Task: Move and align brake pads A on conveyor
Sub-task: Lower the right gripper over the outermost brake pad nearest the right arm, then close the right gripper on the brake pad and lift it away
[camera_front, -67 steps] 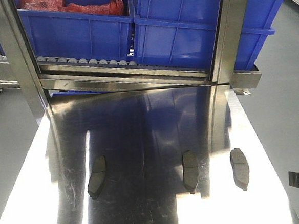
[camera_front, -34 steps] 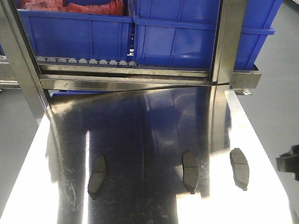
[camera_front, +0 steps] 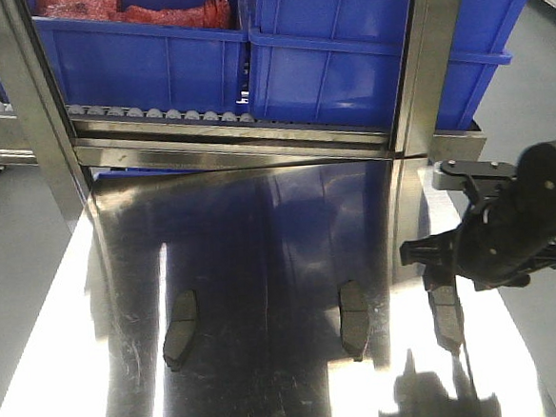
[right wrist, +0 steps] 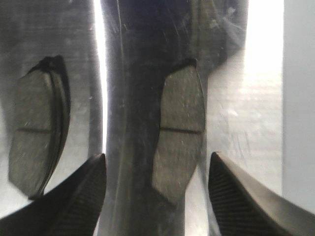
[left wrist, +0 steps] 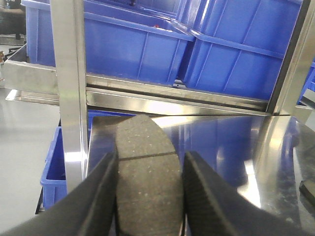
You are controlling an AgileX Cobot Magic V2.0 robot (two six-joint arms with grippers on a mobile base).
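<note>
Three dark grey brake pads lie on the shiny steel table: left point(camera_front: 180, 328), middle point(camera_front: 353, 318) and right point(camera_front: 446, 316). My right gripper point(camera_front: 432, 253) hangs open just above the right pad. In the right wrist view that pad point(right wrist: 179, 128) lies between the spread fingers point(right wrist: 157, 169), and the middle pad point(right wrist: 37, 128) lies to the left. My left gripper point(left wrist: 150, 169) is shut on a fourth brake pad point(left wrist: 146, 162), held off the table facing the rack; it is out of the front view. The conveyor is the steel table.
A steel roller rack point(camera_front: 226, 150) with blue bins point(camera_front: 343, 51) closes the far end of the steel table point(camera_front: 260, 229). Steel uprights stand at the back left point(camera_front: 33, 111) and back right point(camera_front: 430, 64). Grey floor lies beyond both side edges.
My right arm has come in from the right edge, moving down and left until its open gripper is over the right pad. The three pads on the table have not moved.
</note>
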